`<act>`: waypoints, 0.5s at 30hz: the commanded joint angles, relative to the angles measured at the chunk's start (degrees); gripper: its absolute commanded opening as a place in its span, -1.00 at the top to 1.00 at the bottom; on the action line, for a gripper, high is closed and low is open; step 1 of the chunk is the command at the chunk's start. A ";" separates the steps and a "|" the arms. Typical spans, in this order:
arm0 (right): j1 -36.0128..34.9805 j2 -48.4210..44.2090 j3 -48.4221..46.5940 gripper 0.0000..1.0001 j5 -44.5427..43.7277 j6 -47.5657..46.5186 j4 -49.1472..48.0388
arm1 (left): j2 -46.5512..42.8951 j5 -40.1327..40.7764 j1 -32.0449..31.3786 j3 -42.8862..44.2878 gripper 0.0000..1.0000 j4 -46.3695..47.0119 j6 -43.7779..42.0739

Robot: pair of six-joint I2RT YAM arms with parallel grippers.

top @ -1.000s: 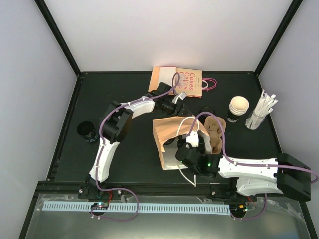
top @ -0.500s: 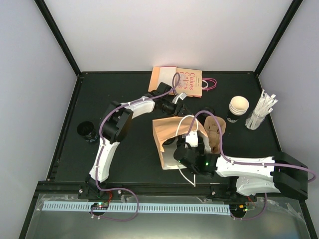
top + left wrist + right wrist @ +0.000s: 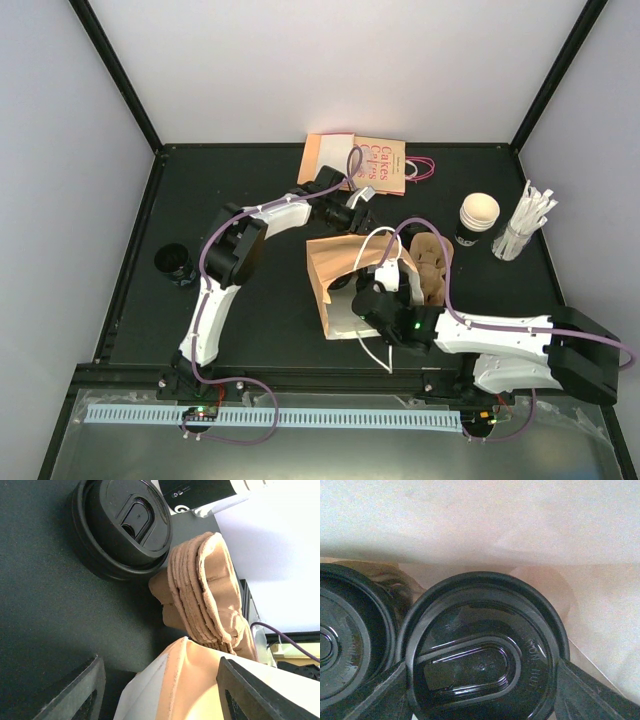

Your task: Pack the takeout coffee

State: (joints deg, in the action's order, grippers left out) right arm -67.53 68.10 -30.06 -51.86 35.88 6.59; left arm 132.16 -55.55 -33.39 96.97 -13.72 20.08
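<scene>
Robot lab cell: plain white walls (image 3: 350, 70), black-framed table (image 3: 265, 325)

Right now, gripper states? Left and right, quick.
Left gripper: open, jaws astride the brown paper bag edge, not clamped.
Right gripper: closed on a lidded black takeout cup inside the bag.

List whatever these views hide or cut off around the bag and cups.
Top external: the right gripper's hold on the takeout coffee is hidden by its wrist and the brown bag.
Right wrist: the cup's body is hidden beneath its lid; a second lid is cut by the left edge.
Left wrist: the bag's inside is out of frame.
</scene>
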 commanded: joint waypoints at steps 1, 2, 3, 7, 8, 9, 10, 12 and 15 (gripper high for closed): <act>1.65 0.57 2.20 0.23 3.60 0.64 1.12 | -0.03 -2.13 -1.83 -0.80 -0.26 -2.69 -1.82; 1.69 0.67 2.20 0.23 3.72 0.67 1.21 | -0.01 -2.12 -1.78 -0.85 -0.26 -2.80 -1.84; 1.71 0.73 2.13 0.23 3.85 0.67 1.38 | -0.12 -2.11 -1.91 -0.94 -0.26 -2.81 -1.84; 1.70 1.59 2.12 0.23 4.00 1.52 2.41 | -0.39 -2.13 -1.87 -1.24 -0.24 -2.85 -1.88; 1.70 2.01 2.11 0.23 4.22 1.79 2.52 | -0.51 -2.11 -1.89 -1.39 -0.24 -2.85 -1.84; 1.80 2.42 2.05 0.22 4.36 2.12 2.70 | -0.62 -2.15 -1.86 -1.57 -0.24 -2.75 -1.81; 1.79 2.96 1.92 0.23 4.35 2.54 3.21 | -0.71 -2.13 -1.95 -1.81 -0.24 -2.66 -1.75; 1.78 4.00 1.36 0.23 3.70 3.66 4.80 | -0.92 -2.13 -2.08 -2.31 -0.23 -2.34 -1.58; 1.87 5.75 0.07 0.23 1.65 5.42 7.92 | -1.20 -2.04 -2.13 -3.01 -0.23 -2.19 -1.40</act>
State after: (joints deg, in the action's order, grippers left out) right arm -66.83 70.08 -30.26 -50.85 37.17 6.28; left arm 132.11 -55.61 -33.52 96.01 -13.28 19.77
